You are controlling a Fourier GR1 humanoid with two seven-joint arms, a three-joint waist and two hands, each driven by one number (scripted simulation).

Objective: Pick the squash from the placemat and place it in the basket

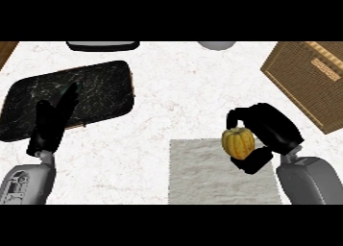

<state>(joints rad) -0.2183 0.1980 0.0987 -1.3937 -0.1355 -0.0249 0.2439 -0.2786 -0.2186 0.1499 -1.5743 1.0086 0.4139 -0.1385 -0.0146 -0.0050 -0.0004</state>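
**Squash in the right hand, over the placemat**

The squash (238,142) is a yellow-orange one with pale ribs, standing more or less upright, and the robot's right hand (269,129) has its fingers curled round the top and far side, with the thumb tucked under the near end. So it's gripped, not just touched. It sits over the far right part of the placemat (202,178), the pale grey textured rectangle at the near middle of the counter. Can't tell from this steep angle whether the squash is touching the mat or is lifted off it.

The basket (312,81) is the brown woven thing at the far right, turned at an angle with one corner running out of view. It's a little way off from the squash, further back and to the right, and nothing is in the part that shows.

Over on the left, the left hand (52,124) rests open with its fingers straight and pointing away, lying over the near edge of a dark tray (96,91) with a marbled black surface and a thin brown rim.

Along the far edge of the white marble counter (166,110) there's a black-rimmed object (103,45) and a grey rounded object (216,45), both cut off, so hard to say what they are.
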